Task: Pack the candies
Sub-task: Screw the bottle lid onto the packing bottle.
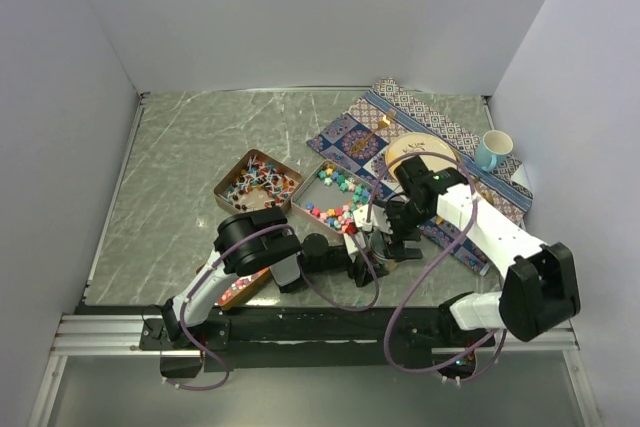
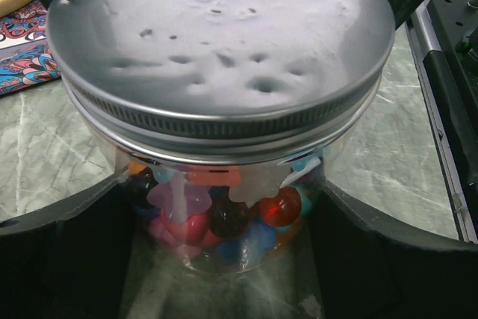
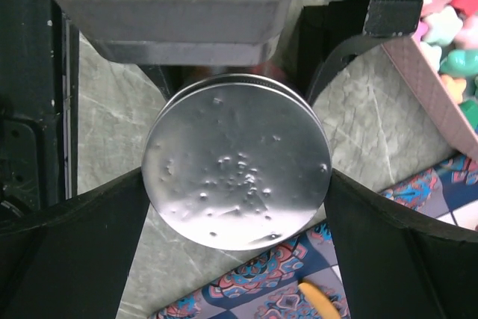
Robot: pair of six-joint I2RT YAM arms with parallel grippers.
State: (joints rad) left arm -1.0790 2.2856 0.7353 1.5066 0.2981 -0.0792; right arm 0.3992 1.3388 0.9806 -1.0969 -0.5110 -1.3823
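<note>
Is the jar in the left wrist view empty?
No, coloured candies sit inside the clear jar below its metal lid.

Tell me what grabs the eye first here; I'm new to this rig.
A clear jar packed with bright candies is held by the left gripper at the front of the table. The right gripper is open over its pitted metal lid; behind, two open tins hold more candies.

White walls (image 1: 300, 7); grey marble tabletop (image 1: 190, 167)
</note>
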